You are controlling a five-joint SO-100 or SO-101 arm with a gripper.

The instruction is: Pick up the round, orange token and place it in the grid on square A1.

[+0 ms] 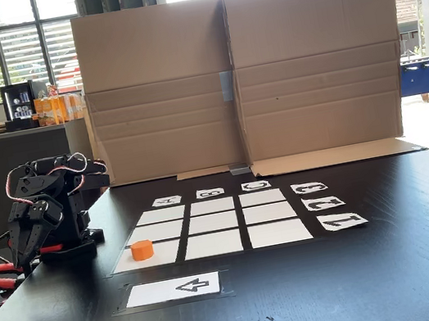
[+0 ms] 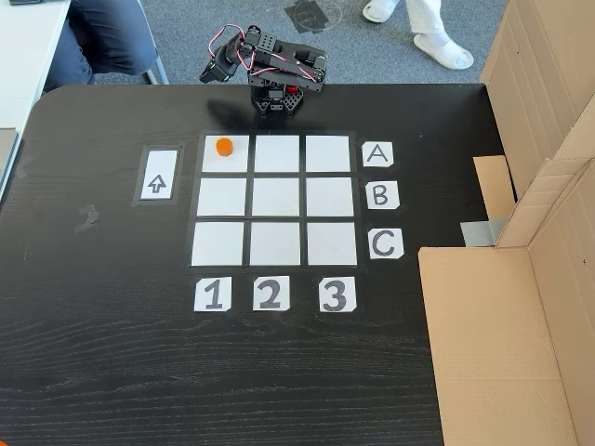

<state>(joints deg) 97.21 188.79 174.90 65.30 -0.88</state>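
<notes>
Near the front edge of the black table (image 1: 401, 277) lies the arrow card (image 1: 173, 289), and just beyond it the token (image 1: 142, 250) sits upright inside square A1 (image 2: 226, 154), the grid (image 2: 274, 200) corner cell nearest that card, close to its arm-side edge. The likeliest slip now, as I judge it, is the arm brushing the token out of its cell, because its base stands just beside that corner. Farther back the arm (image 2: 270, 65) is folded low over its base at the table's edge, gripper (image 1: 20, 245) hanging down away from the grid; its jaws are shut.

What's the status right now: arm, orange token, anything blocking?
Arm folded at table edge, gripper shut. Token sits on square A1, untouched. Grid unobstructed.
</notes>
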